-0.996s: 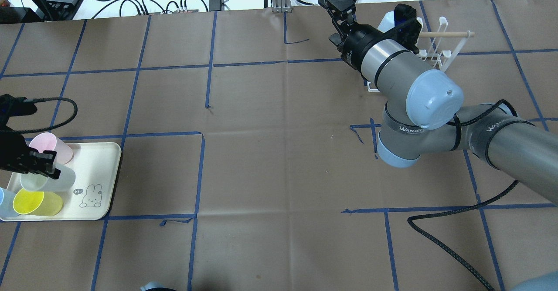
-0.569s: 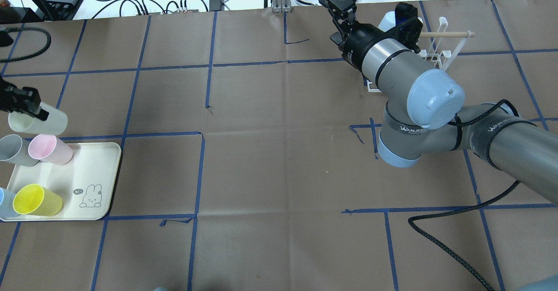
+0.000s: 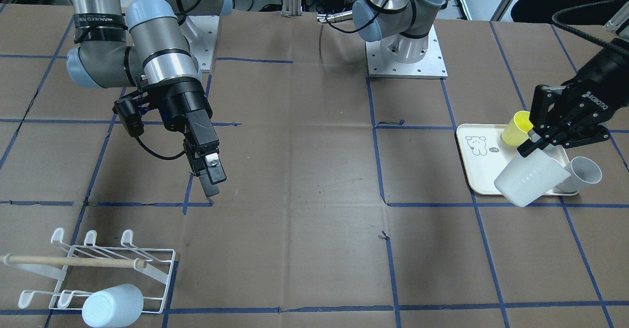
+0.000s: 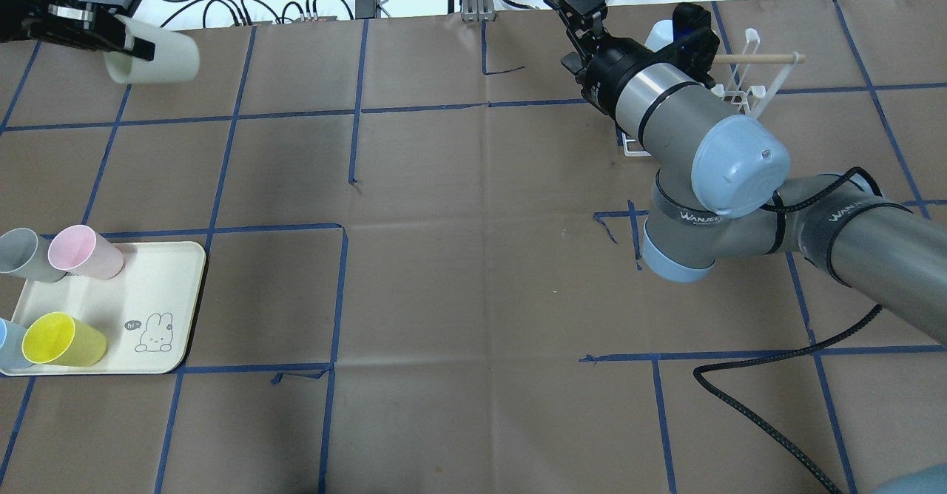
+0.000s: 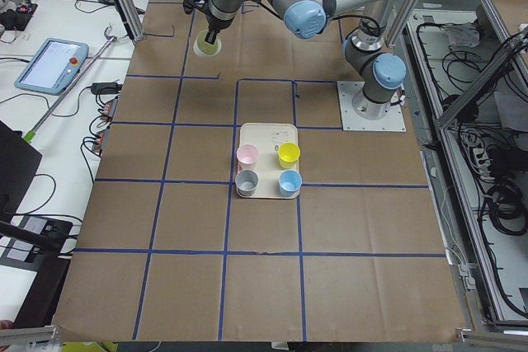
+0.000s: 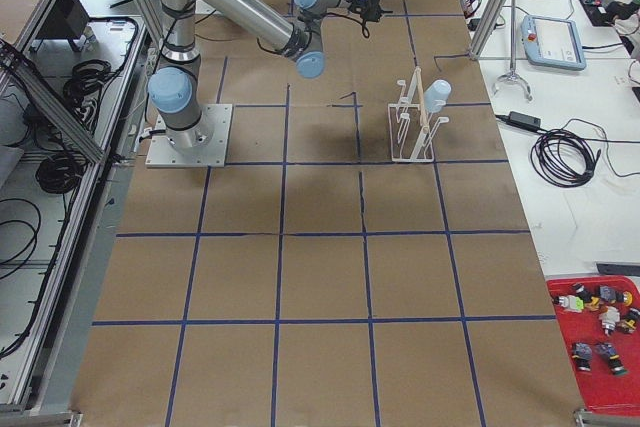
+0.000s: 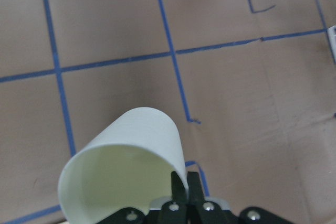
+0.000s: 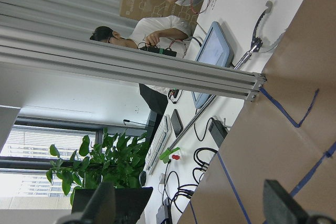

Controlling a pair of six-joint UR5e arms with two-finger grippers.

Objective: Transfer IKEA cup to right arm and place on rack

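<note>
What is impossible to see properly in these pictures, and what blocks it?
Overhead view: the right arm covers most of the rack and the racked cup.
Overhead view: the left edge cuts the tray's blue cup.
Front view: the left tool and its pale cup hide that cup and the pink cup.
Right wrist view: the right tool is two dark blurs at the bottom edge.

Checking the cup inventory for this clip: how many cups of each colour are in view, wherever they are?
pink cup: 1
yellow cup: 1
grey cup: 1
blue cups: 2, the tray cup and the paler rack cup
whitish cup, held: 1
Total: 6
</note>
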